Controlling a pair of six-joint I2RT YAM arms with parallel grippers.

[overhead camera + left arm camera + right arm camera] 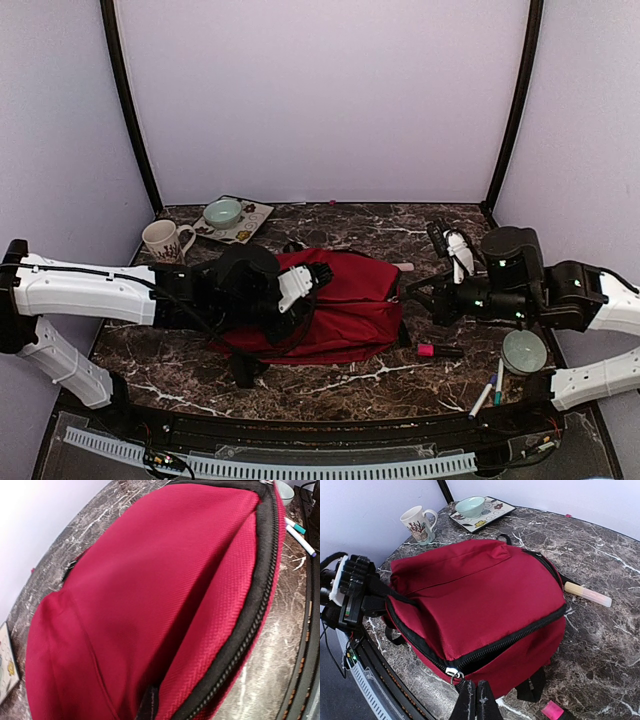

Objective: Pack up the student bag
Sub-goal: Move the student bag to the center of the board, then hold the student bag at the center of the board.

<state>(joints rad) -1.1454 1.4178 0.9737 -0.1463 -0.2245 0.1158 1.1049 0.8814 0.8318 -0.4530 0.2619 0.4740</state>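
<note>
The student bag (345,300), a dark-red backpack with black zippers, lies flat in the middle of the marble table (340,385). Its main zipper (520,630) runs along the near side and gapes slightly. My right gripper (476,700) is shut at the bag's corner, with the silver zipper pull (451,671) leading into its black fingertips. My left gripper (350,592) is at the bag's other end, shut on a fold of red fabric beside the black edge band. The left wrist view is filled with red fabric (150,590) and zipper; a black fingertip shows at the bottom edge there.
At the back left stand a flowered mug (165,240) and a tray (250,225) with a pale green bowl (222,212). A cream marker (587,594) lies beyond the bag. A pink highlighter (432,350), two pens (490,390) and a round grey dish (524,350) lie front right.
</note>
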